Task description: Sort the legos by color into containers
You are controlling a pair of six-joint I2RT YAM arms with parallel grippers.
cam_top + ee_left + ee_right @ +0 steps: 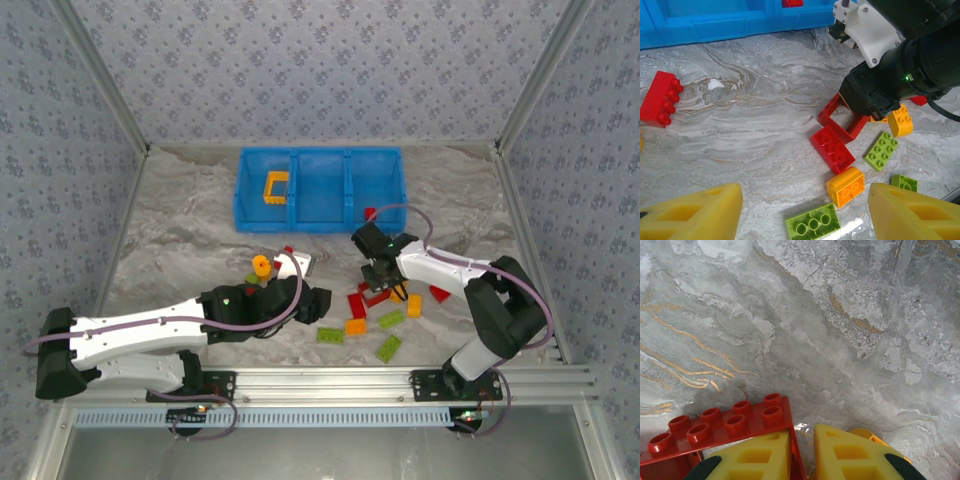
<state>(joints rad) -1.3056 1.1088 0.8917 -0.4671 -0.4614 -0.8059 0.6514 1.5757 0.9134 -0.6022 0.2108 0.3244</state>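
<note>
The blue bin (320, 188) stands at the back, with a yellow square frame (275, 187) in its left compartment. My right gripper (378, 275) is down on the red square frame (725, 422). Its fingers (755, 457) are nearly together, with one thin wall of the frame between them. An orange brick (867, 434) peeks out behind the right finger. My left gripper (805, 215) hangs open well above the table. A lime brick (812, 220) and an orange brick (845, 186) lie on the table below its fingers (690, 215). A red brick (832, 148) lies just beyond them.
More lime bricks (390, 320) and red bricks (440, 293) lie scattered around the right gripper. An orange round piece (262, 265) sits left of centre. One red brick (661, 97) lies alone at the left. Another red brick (370, 213) rests in the bin's right compartment. Patterned walls enclose the table.
</note>
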